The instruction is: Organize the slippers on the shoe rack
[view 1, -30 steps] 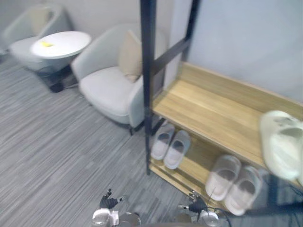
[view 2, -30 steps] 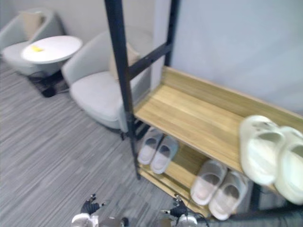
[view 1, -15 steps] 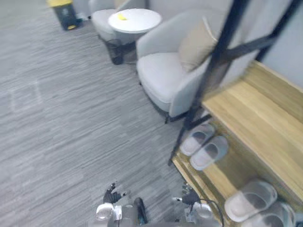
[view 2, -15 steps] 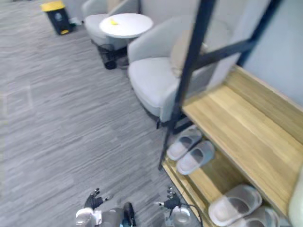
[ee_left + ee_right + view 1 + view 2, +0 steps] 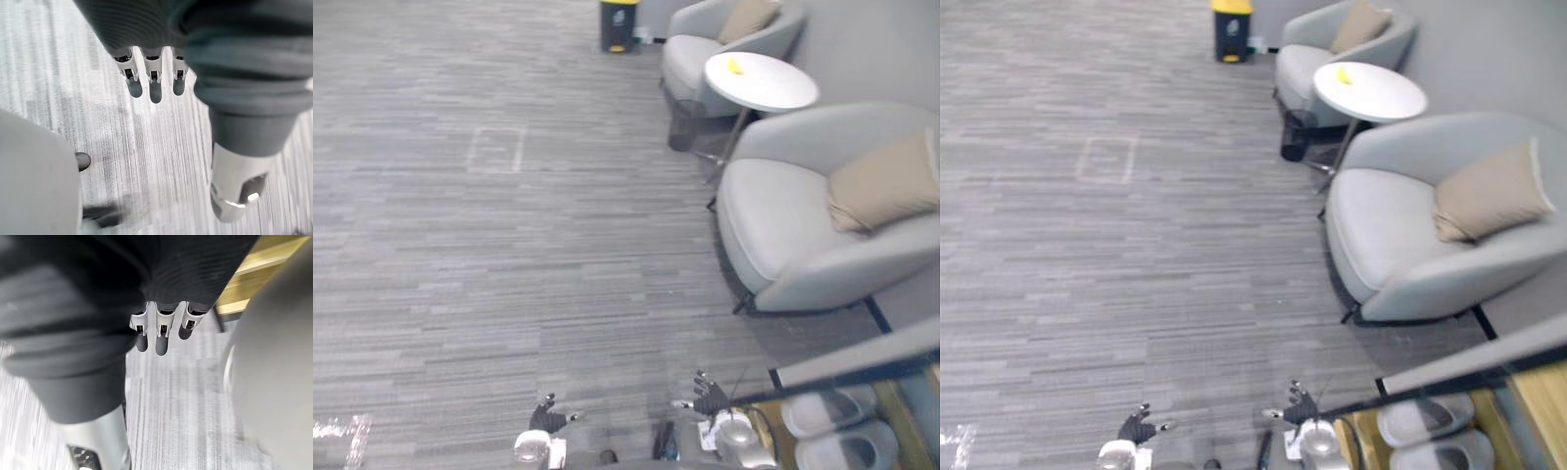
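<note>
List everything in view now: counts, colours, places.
Slippers: two, pale grey, low shelf, lower right.
Shoe rack: one, dark frame, wooden shelf, lower right.
Armchairs: two, light grey, right side.
Cushions: two, beige, one per armchair.
Table: one, white, round, between armchairs.
Yellow item: one, on table.
Bin: one, yellow-lidded, far end.
Left hand, right hand: dark-covered, open, above grey floor, bottom edge.

Both arms hang low. The right hand (image 5: pixel 708 397) hovers just beside the shoe rack (image 5: pixel 1540 390), its fingers (image 5: pixel 163 340) straight, spread and holding nothing; the left hand (image 5: pixel 548 419) hovers farther from the shoe rack (same loose, empty spread).
</note>
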Controlling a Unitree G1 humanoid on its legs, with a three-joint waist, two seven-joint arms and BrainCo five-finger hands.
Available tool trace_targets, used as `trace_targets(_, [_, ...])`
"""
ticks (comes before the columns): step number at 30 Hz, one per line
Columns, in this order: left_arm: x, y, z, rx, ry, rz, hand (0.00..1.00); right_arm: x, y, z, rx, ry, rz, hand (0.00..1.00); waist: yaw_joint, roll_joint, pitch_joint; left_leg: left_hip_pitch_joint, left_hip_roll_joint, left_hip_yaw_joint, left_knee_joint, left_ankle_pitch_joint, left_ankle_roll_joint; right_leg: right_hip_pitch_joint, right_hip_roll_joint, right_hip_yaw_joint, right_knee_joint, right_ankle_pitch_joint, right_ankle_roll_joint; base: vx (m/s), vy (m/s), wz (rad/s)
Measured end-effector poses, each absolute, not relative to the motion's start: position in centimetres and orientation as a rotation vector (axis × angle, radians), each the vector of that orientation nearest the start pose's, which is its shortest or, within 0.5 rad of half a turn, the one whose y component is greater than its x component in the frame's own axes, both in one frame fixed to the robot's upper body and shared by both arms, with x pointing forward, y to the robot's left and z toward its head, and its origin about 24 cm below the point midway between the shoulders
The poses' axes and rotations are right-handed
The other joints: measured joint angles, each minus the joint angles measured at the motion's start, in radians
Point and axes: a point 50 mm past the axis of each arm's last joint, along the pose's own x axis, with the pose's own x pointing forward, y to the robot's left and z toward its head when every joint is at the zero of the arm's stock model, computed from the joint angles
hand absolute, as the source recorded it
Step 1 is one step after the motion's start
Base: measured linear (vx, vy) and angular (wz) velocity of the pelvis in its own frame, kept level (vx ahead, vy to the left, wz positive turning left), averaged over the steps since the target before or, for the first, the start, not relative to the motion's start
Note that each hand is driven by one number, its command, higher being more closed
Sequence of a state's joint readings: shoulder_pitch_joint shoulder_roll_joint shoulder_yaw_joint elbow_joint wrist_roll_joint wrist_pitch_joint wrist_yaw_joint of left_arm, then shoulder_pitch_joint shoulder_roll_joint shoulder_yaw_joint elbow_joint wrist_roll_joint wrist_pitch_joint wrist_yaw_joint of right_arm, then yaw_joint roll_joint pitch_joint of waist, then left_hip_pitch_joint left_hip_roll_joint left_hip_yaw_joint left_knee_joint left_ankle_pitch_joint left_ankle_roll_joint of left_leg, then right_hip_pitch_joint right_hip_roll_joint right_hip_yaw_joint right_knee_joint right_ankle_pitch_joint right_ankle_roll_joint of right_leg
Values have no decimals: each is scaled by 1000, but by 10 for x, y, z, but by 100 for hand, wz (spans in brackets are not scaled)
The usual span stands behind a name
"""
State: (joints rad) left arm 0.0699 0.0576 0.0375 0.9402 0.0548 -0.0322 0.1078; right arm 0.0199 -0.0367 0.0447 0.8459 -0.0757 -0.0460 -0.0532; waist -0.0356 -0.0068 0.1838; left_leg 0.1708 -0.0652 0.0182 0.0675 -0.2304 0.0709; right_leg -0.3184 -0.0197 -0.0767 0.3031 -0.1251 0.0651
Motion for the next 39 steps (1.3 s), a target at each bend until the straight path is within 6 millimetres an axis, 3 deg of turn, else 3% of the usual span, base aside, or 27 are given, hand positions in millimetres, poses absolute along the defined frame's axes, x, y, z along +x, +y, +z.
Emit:
trace_targets(1, [123,188,-149,127,974,170,0,164,-156,-130,-140,813,13,0,-4,-18,10,39,-9,-27,-12,-17,-26,-5,5,33,-42,85,-23,460,-113,119])
trace_targets(2, [121,191,-149,130,980,178,0,163,-155,-130,-139,816,17,0,-8,-30,9,59,-15,-48,-14,-30,-35,-9,3,43,-33,127,-42,590,-226,109])
trace_targets(3, [117,190,-150,112,990,194,0,165,-158,-129,-149,810,18,0,-12,-23,5,83,6,-85,-4,-61,-37,-21,9,27,46,136,-66,318,-142,72])
trace_targets(4, [116,189,-151,101,989,203,0,167,-157,-129,-147,807,18,0,-8,-14,3,76,14,-91,11,-65,-44,-24,11,22,62,112,-78,518,-219,73])
trace_targets(5, [117,185,-151,66,983,221,0,168,-157,-128,-147,803,18,0,-2,-1,3,45,31,-98,89,-70,-53,-18,11,-9,75,64,-85,487,-193,58])
trace_targets(7, [117,187,-150,25,972,264,0,168,-156,-128,-145,802,26,0,-2,12,10,-46,48,-75,285,-82,-73,17,14,-35,55,34,-98,534,-206,58])
trace_targets(8, [120,191,-147,-12,949,316,0,168,-155,-127,-144,799,30,0,6,31,27,-201,129,34,664,-70,-136,115,31,-76,3,7,-117,477,-161,58])
trace_targets(10, [126,194,-142,-41,912,347,0,160,-153,-129,-127,816,23,0,34,27,36,-278,246,168,865,-78,-134,229,38,-114,-34,-28,-131,465,-149,56])
trace_targets(13, [135,195,-135,-69,854,375,0,157,-147,-130,-104,822,20,0,53,10,33,-419,312,276,866,-95,-104,375,11,-168,-127,-69,-111,427,-81,65])
trace_targets(15, [138,195,-133,-73,831,380,0,157,-144,-130,-80,822,12,0,70,9,32,-487,296,320,712,-93,-98,427,-16,-189,-169,-75,-99,398,81,35])
trace_targets(17, [141,194,-131,-85,813,390,0,160,-143,-129,-76,815,8,0,102,7,34,-537,250,328,492,-31,-85,476,-52,-197,-204,-86,-81,469,176,14])
trace_targets(19, [133,195,-134,-132,826,441,0,163,-142,-128,-76,807,9,0,118,10,29,-550,219,313,328,127,-74,542,-73,-208,-231,-120,-25,475,264,3])
trace_targets(20, [131,195,-134,-144,829,450,0,163,-143,-128,-79,809,7,0,121,9,22,-551,212,303,341,151,-62,552,-81,-208,-234,-132,-21,510,311,13])
trace_targets(21, [131,201,-133,-146,824,470,0,160,-141,-130,-66,822,3,0,121,-23,0,-555,169,308,385,94,-37,559,-125,-203,-195,-152,-22,556,321,13])
trace_targets(24, [126,205,-136,-146,847,484,0,160,-137,-129,-42,818,-3,0,125,-50,-11,-488,121,327,394,16,-18,459,-208,-124,126,-122,3,548,319,8])
trace_targets(25, [124,207,-138,-141,863,482,0,158,-136,-130,-33,825,-9,0,118,-58,-9,-437,101,324,392,-19,-13,398,-233,-70,312,-57,2,421,209,16])
trace_targets(26, [121,208,-140,-137,889,481,0,152,-134,-133,-26,841,2,0,110,-59,3,-338,80,315,388,-66,-15,300,-246,-4,612,17,-30,637,260,27])
trace_targets(27, [115,208,-143,-135,917,484,0,145,-132,-136,-24,861,11,0,93,-50,5,-253,67,308,362,-84,-5,234,-245,4,776,13,-26,534,205,26])
trace_targets(29, [112,207,-145,-129,934,480,0,145,-133,-135,-23,851,14,0,77,-50,-3,-146,57,297,278,-90,-2,133,-219,-24,825,-17,-29,549,165,21])
trace_targets(31, [115,206,-145,-129,930,471,0,148,-135,-133,-22,838,7,0,70,-48,-3,-86,54,282,212,-98,-11,31,-179,-64,748,-59,-30,575,118,19])
trace_targets(33, [120,201,-145,-131,932,452,0,156,-140,-129,-20,802,-17,0,53,-39,2,8,58,256,142,-105,-20,-66,-101,-142,449,-82,-30,537,39,29])
trace_targets(34, [120,200,-145,-129,931,445,0,157,-141,-128,-21,799,-19,0,48,-37,3,21,59,250,134,-106,-23,-68,-92,-152,394,-75,-37,488,0,43])
trace_targets(35, [124,195,-145,-124,927,420,0,159,-144,-127,-26,791,-23,0,35,-29,8,61,61,229,109,-113,-36,-72,-63,-169,230,-37,-41,644,-27,72])
trace_targets(36, [128,186,-145,-111,926,372,0,161,-144,-127,-30,788,-21,0,22,-35,6,120,45,188,73,-127,-59,-62,-24,-153,-27,75,-44,783,-48,75])
trace_targets(37, [127,185,-145,-108,929,363,0,160,-144,-127,-29,790,-21,0,22,-41,7,135,36,173,69,-131,-66,-66,-23,-146,-54,95,-56,828,-88,77])
trace_targets(38, [128,180,-146,-110,935,346,0,161,-145,-127,-34,789,-21,0,15,-39,7,173,36,133,70,-142,-82,-65,-13,-110,-23,214,-133,722,-130,44])
trace_targets(39, [130,168,-147,-134,936,325,0,165,-151,-125,-51,779,-24,0,19,-1,-10,181,80,104,100,-137,-89,-78,0,-127,62,175,-157,854,-170,49])
